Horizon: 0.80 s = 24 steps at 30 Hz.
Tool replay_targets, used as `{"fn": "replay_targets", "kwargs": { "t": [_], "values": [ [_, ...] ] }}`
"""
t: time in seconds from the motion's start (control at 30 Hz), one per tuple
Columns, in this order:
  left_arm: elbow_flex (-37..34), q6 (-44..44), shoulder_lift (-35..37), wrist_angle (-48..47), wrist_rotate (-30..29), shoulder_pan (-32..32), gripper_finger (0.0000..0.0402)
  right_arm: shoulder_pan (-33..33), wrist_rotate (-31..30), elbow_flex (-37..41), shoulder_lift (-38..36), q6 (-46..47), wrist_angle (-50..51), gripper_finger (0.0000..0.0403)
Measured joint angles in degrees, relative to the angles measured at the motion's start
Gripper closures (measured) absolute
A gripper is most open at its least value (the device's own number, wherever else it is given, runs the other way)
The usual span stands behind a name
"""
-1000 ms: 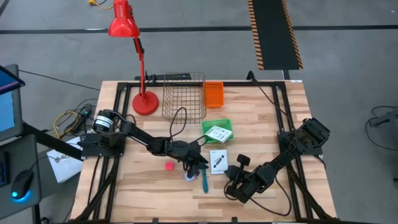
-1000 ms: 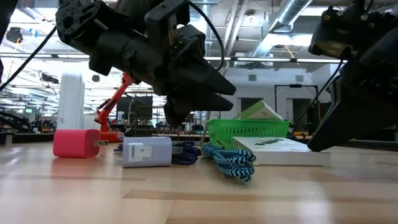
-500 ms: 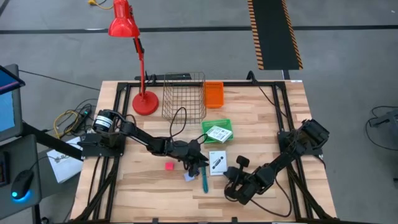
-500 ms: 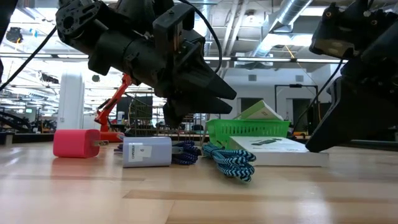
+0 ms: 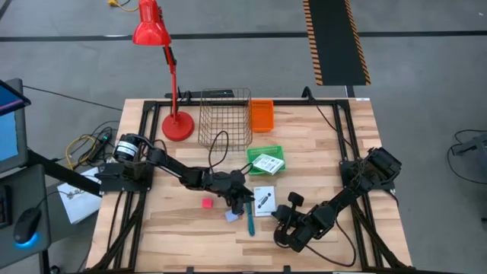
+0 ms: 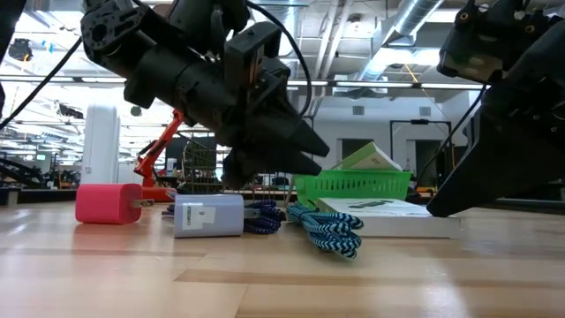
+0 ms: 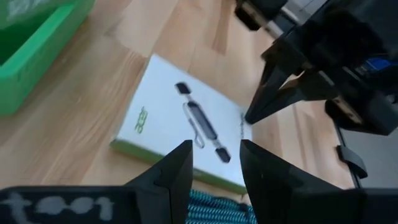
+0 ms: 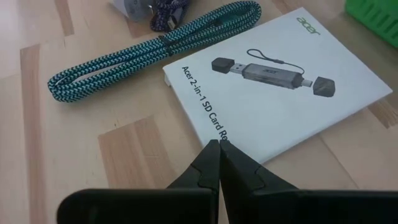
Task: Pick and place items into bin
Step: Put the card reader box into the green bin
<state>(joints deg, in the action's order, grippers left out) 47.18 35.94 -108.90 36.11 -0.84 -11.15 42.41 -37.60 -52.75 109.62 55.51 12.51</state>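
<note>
Two dark arms reach over the pale wooden bench (image 5: pixel 183 228) toward its middle. The left gripper (image 5: pixel 245 199) hangs above the bench just beside the flat white card box printed with a black card reader (image 8: pixel 280 87); its jaws stand slightly parted with nothing between them, and in the left wrist view the white box (image 7: pixel 186 134) shows through the gap. The right gripper (image 8: pixel 217 163) sits low at the near edge of that same box, its jaws pressed fully together and holding nothing, their tips at the box's printed corner.

The coiled teal-and-black braided cable (image 6: pixel 328 228) lies on the bench right next to the white box, on the side toward the left arm. Beside it rests the pale-blue cube-shaped charger (image 6: pixel 208 215), with a dark blue cord piece (image 6: pixel 263 217) bunched behind it. The pink cube-shaped charger (image 6: pixel 108 203) stands a little apart, farther toward the left arm's base.

Beyond the white box sits a green plastic tray (image 5: pixel 254 154) holding a second white packet with green print (image 5: pixel 267 163). Farther back stand a wire mesh basket (image 5: pixel 225 118), a small orange bin (image 5: pixel 262 116) and a red desk lamp (image 5: pixel 161 53).
</note>
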Motion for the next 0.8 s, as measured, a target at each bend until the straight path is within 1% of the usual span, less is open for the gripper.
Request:
{"fn": "replay_targets", "kwargs": {
  "t": [0.23,0.8],
  "values": [
    [0.0,0.6,0.0,-0.8,-0.9,0.8,0.028,0.0,0.0,0.0,0.0,0.0,0.0,0.0403],
    [0.0,0.5,0.0,0.5,-0.5,1.2,0.028,0.7,-0.1,0.0,0.0,1.5,0.2,0.0403]
  ]
}}
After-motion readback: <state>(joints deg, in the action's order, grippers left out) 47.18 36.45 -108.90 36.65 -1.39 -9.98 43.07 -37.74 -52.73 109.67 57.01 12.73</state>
